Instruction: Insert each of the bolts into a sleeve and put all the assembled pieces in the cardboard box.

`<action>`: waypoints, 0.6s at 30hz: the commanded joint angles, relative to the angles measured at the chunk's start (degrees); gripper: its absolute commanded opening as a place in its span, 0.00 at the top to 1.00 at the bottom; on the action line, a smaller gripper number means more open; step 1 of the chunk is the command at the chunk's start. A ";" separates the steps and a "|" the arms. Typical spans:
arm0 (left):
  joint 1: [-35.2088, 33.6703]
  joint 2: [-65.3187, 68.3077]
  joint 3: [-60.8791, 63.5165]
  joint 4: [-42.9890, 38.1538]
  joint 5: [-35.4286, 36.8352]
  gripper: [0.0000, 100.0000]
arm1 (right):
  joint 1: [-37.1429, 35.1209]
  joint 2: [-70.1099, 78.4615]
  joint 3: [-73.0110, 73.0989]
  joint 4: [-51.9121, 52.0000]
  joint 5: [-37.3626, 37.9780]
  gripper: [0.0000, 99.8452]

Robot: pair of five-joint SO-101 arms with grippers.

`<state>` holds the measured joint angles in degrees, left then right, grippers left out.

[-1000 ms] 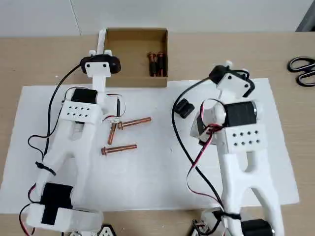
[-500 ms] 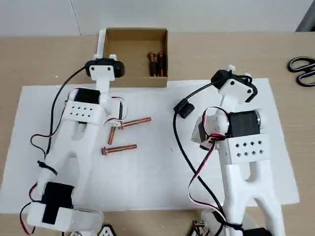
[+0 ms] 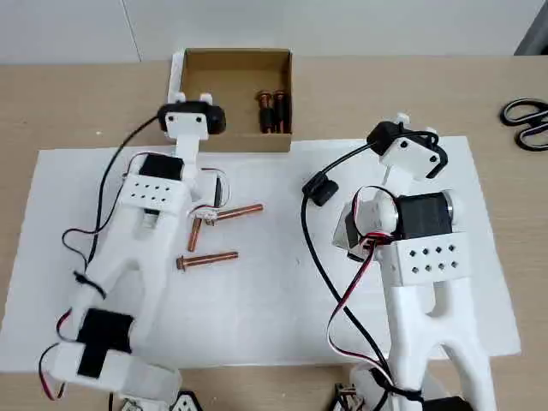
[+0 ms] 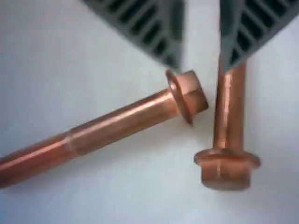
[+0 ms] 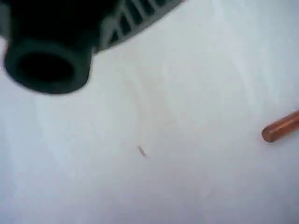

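Observation:
Three copper bolts lie on the white sheet point(image 3: 282, 308): one point(image 3: 237, 211) slanted, one point(image 3: 195, 233) short-looking, one point(image 3: 207, 259) nearer the front. My left gripper point(image 3: 208, 204) hovers low over the first two, open; its grey fingertips point(image 4: 170, 51) sit just above one bolt's head and the other's shank, gripping nothing. My right gripper point(image 3: 332, 195) is shut on a black sleeve point(image 3: 318, 187) point(image 5: 46, 65) just above the sheet's middle. A bolt tip point(image 5: 281, 128) shows farther off. The cardboard box point(image 3: 224, 67) holds two assembled pieces point(image 3: 274, 111).
Scissors point(image 3: 527, 120) lie on the wooden table at the far right. The right arm's black cable point(image 3: 312, 248) loops over the sheet between the arms. The sheet's front half is bare.
My left arm has swung right and a little toward the box, bringing its gripper over the bolts. My right arm drew back slightly at first, then held still with the sleeve.

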<state>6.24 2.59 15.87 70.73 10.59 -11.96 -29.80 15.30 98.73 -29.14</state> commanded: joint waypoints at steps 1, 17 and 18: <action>-0.26 1.93 -2.59 -0.97 -0.09 0.87 | 0.57 -1.54 -0.26 0.04 0.00 1.00; -2.11 2.90 -2.68 -4.48 3.16 0.92 | 0.66 -1.54 -0.18 -0.04 -0.09 1.00; -2.11 2.90 -2.68 -4.48 3.16 0.92 | 0.66 -1.54 -0.18 -0.04 -0.09 1.00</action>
<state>4.66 5.76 15.78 67.56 13.58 -11.96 -29.80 15.38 98.73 -29.14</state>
